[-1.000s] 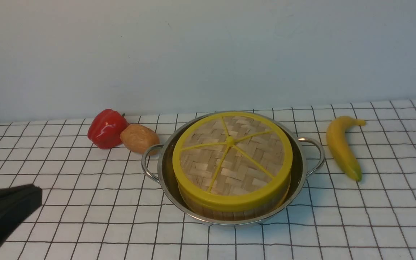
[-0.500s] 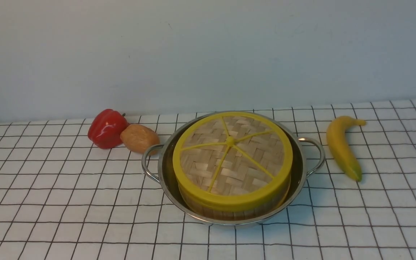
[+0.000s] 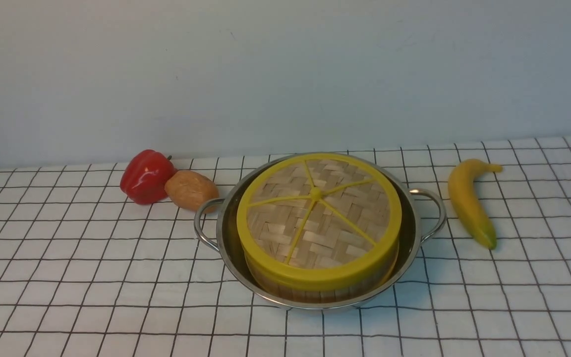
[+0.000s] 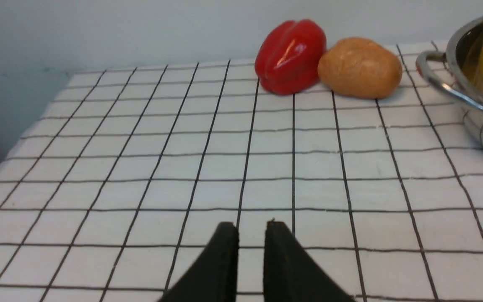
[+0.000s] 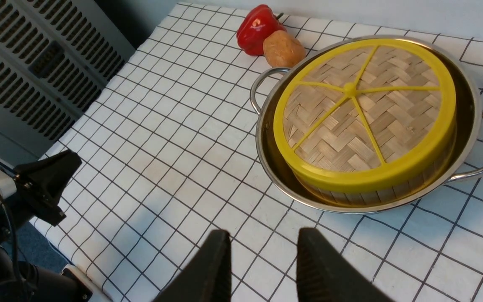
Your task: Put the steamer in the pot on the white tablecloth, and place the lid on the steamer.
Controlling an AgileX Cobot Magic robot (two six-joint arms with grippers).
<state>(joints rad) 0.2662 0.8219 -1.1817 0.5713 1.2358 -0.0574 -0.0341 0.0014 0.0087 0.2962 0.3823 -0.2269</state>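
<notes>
1. The round bamboo steamer basket (image 3: 318, 289) sat inside the wide shiny stainless-steel pot (image 3: 226, 233), which rested on the white grid-lined tablecloth (image 3: 92, 277).
2. The flat woven bamboo lid with yellow rim and spokes (image 3: 317, 218) lay level on top of the steamer, covering it fully; the contents were hidden.
3. Judgement: both placements appeared complete, with nothing left but withdrawal.
4. The left gripper (image 4: 250, 228) hovered over bare cloth, well apart from the pot, jaws slightly parted and empty.
5. The right gripper (image 5: 262, 241) hung high up, well away from the pot, jaws apart, holding nothing.
6. A red pepper (image 3: 145, 176) and brown potato (image 3: 191, 190) lay just beside the pot's handle; a yellow banana (image 3: 469, 201) lay near the opposite handle.
</notes>
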